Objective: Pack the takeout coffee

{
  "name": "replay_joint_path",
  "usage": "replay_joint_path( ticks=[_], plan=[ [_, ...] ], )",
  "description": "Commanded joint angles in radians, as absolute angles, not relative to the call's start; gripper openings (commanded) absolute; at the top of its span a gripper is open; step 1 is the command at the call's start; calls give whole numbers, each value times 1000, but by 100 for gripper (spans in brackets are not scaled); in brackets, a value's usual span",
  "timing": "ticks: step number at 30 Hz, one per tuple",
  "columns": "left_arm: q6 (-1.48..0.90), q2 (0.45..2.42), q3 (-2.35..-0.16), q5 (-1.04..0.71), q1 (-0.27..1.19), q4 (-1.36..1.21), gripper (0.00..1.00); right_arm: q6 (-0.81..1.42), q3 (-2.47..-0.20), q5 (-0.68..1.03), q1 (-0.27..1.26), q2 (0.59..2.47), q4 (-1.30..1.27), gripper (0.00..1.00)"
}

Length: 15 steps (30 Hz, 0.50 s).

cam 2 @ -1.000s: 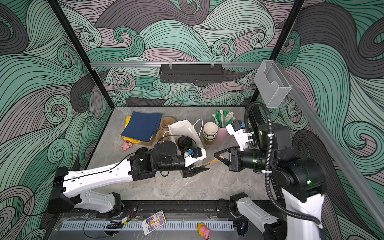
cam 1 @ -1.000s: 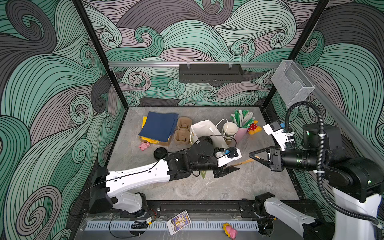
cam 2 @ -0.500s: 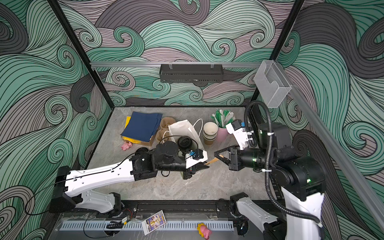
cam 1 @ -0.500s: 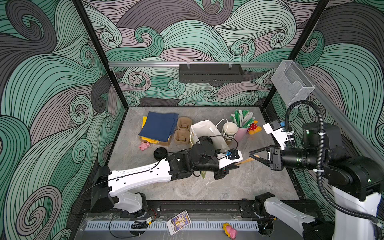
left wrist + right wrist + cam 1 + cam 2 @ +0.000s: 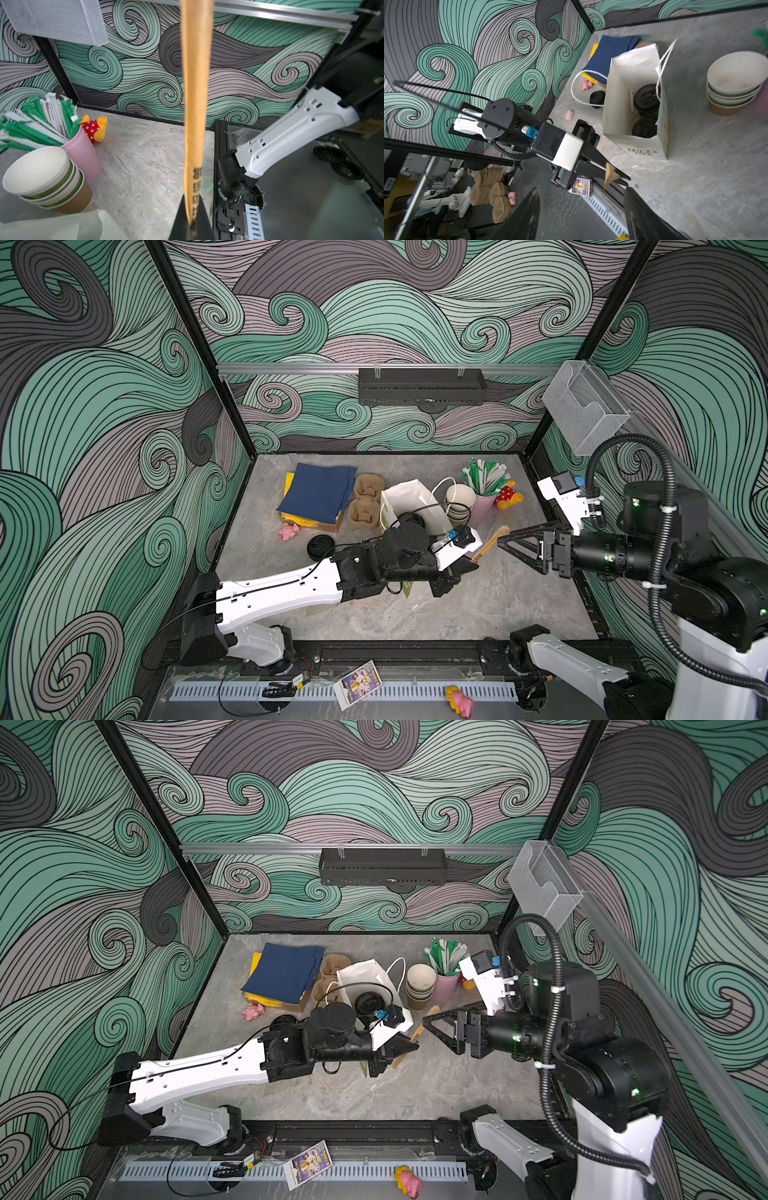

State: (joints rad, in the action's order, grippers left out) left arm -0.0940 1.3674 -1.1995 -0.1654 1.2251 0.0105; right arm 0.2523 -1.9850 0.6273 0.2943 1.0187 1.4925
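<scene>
Two takeout coffee cups with black lids (image 5: 646,99) (image 5: 644,126) stand inside the white paper bag (image 5: 629,83) (image 5: 409,497) (image 5: 365,973). A stack of empty green-banded cups (image 5: 459,499) (image 5: 420,984) (image 5: 41,176) stands beside the bag. A loose black lid (image 5: 321,547) (image 5: 597,98) lies to the bag's left. My left gripper (image 5: 471,568) (image 5: 411,1048) (image 5: 190,199) is shut on one end of a tan paper-wrapped stick (image 5: 196,83) (image 5: 492,541) (image 5: 428,1017). My right gripper (image 5: 581,199) (image 5: 500,542) faces it with fingers wide open near the stick's other end, holding nothing.
A pink cup of wrapped straws (image 5: 484,506) (image 5: 83,149) and a red dotted toy (image 5: 508,495) stand at the back right. Brown pulp carriers (image 5: 365,502), blue napkins (image 5: 318,493) and a pink toy (image 5: 289,532) lie left of the bag.
My left gripper has shut on the tan stick. My right gripper, shut on it before, has opened and let it go.
</scene>
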Motion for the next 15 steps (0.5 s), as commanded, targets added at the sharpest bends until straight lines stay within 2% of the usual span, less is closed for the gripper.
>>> replay_joint_path(
  ticks=[1, 4, 8, 15],
  plan=[
    [-338, 1329, -1193, -137, 1211, -91, 2, 240, -1987, 522, 300, 970, 1419, 69],
    [-468, 1327, -1172, -163, 1205, -186, 2, 223, -1892, 502, 299, 950, 1366, 66],
    [-575, 1334, -1169, -183, 1199, -282, 2, 247, -1773, 625, 300, 956, 1242, 57],
    [-697, 1345, -1156, -205, 1171, -381, 3, 239, -1730, 709, 313, 986, 1180, 56]
  ],
)
